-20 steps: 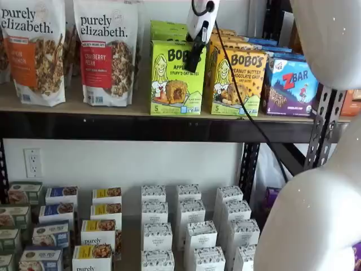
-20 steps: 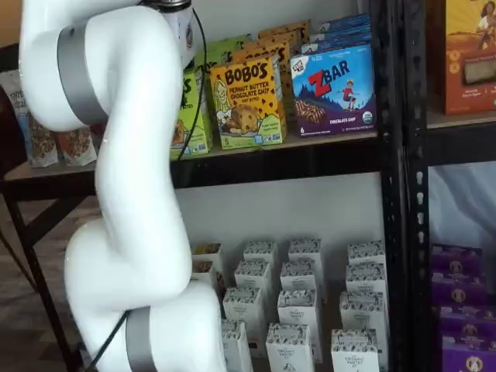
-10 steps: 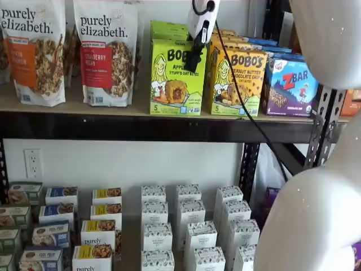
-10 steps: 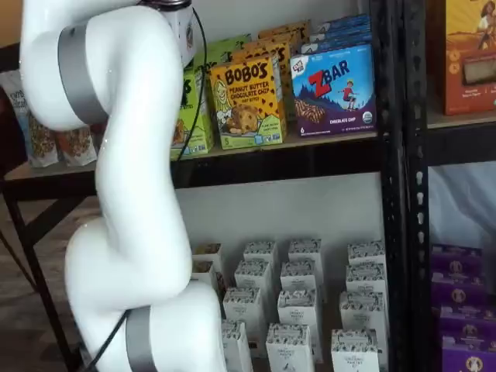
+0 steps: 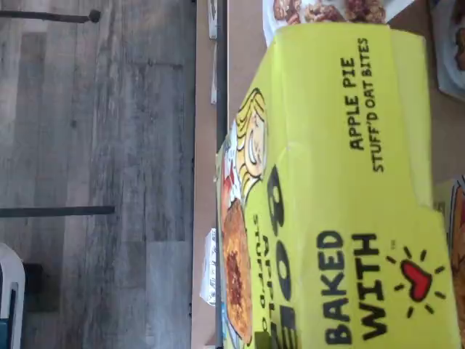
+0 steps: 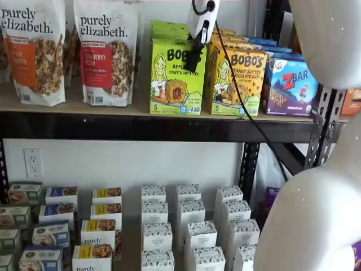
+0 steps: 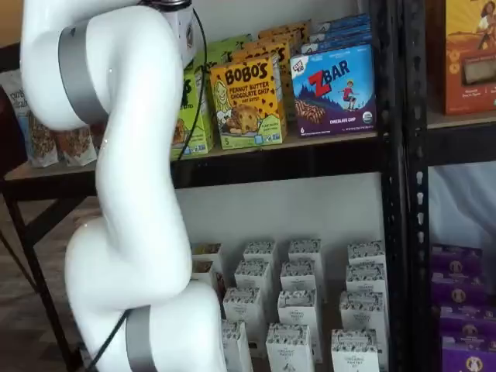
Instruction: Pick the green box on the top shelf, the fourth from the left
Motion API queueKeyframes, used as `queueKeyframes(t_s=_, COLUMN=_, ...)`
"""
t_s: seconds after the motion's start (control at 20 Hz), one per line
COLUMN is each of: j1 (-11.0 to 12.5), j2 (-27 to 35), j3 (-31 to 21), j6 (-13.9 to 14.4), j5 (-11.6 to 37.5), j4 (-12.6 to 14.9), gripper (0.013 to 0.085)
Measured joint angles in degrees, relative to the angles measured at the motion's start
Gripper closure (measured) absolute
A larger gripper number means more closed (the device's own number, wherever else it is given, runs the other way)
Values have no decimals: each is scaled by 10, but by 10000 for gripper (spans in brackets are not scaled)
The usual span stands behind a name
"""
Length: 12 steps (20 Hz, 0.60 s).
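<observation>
The green Bobo's apple pie box [image 6: 175, 79] stands at the front of its row on the top shelf. It fills the wrist view [image 5: 341, 196], seen close from above, and its edge shows behind the arm in a shelf view [image 7: 194, 116]. My gripper [image 6: 194, 58] hangs from the view's top edge, with its black fingers over the box's upper right front corner. The fingers show as one dark shape with no gap, so I cannot tell whether they hold the box.
An orange Bobo's box [image 6: 234, 79] stands right beside the green one, with a blue Zbar box [image 6: 290, 84] further right. Granola bags [image 6: 107, 51] stand to the left. A green box [image 6: 168, 29] stands behind. The black cable [image 6: 242, 101] hangs in front of the orange box.
The gripper's fingers and the green box's front both sit a few pixels higher than a second ago. Everything else is still.
</observation>
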<state>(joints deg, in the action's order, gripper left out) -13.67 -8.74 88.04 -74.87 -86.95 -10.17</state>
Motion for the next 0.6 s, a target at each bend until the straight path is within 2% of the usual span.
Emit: queueKeyframes(t_s=0.6, j1=4, j2=-3, j3=2, j6=-2, j5=3, j4=-10, gripper=610)
